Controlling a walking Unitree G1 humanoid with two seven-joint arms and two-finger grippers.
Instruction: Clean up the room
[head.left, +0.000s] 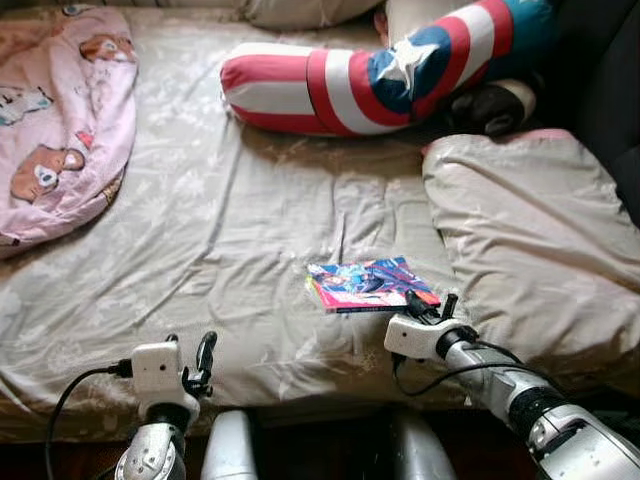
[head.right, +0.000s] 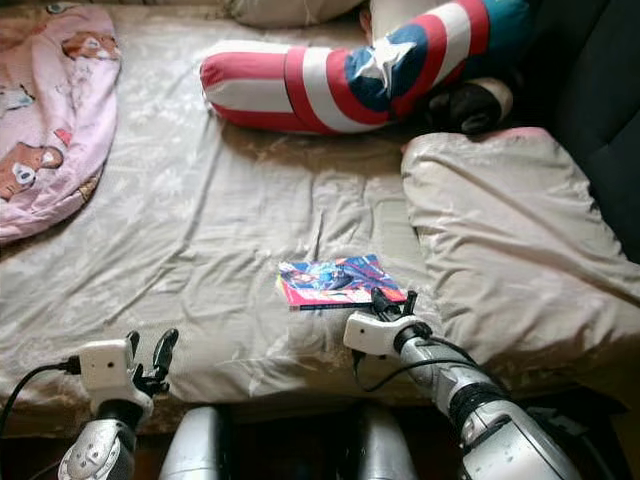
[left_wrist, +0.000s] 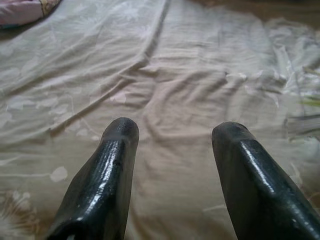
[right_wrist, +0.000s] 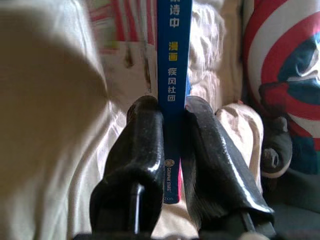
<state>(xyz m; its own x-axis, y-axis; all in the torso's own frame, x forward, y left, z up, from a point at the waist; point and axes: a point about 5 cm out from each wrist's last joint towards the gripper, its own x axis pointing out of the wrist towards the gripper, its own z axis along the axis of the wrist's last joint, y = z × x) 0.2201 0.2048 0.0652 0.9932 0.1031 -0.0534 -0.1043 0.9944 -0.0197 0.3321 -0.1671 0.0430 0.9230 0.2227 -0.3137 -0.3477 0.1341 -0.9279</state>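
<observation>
Right claw (right_wrist: 172, 107) clamped on spine of book (head.left: 370, 283), held up off bed (head.left: 230, 230) beside pillow (head.left: 530, 240). Left claw (left_wrist: 175, 135) spread wide, holding nothing, above sheet at near edge.

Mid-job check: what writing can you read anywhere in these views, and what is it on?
"诗中", "漫画", "疾风社团": down the blue spine of the comic book clamped in the right claw.
Small print low on that spine: too small to read.
Book cover: lettering too blurred to read.
Star on the shield-pattern pillow: a sign, no words.
</observation>
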